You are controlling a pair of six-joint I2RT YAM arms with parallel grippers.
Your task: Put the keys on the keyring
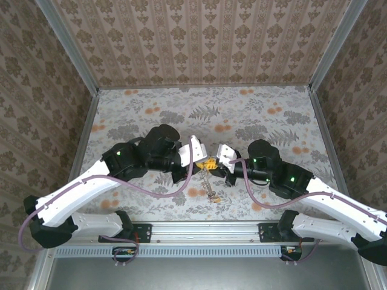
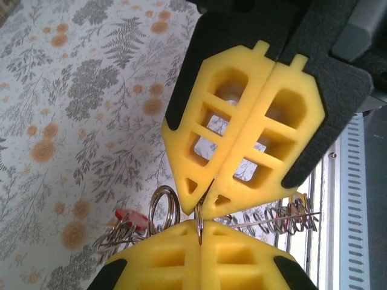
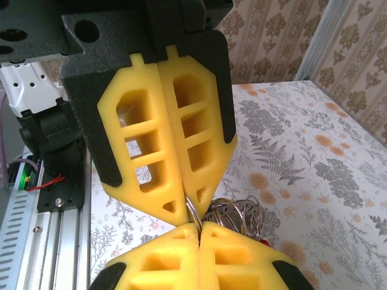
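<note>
My left gripper [image 1: 205,163] and right gripper [image 1: 215,165] meet tip to tip above the middle of the table. Both are shut on one small metal ring [image 2: 199,222], pinched edge-on between the two pairs of yellow fingertips. In the right wrist view that ring [image 3: 193,211] runs from the left gripper [image 3: 188,209] into my right gripper [image 3: 198,229]. A bunch of keys hangs beside it, with several loops [image 3: 237,211] and a red head [image 2: 129,217]. The coiled, chain-like keyring [image 2: 273,219] trails off behind the right gripper [image 2: 206,202] and dangles toward the table [image 1: 212,192].
The floral tabletop [image 1: 260,121] lies below, walled by patterned panels on three sides. A metal rail [image 1: 205,231] runs along the near edge by the arm bases. A second loose ring [image 2: 162,209] stands up just left of the left gripper's fingertips [image 2: 175,244].
</note>
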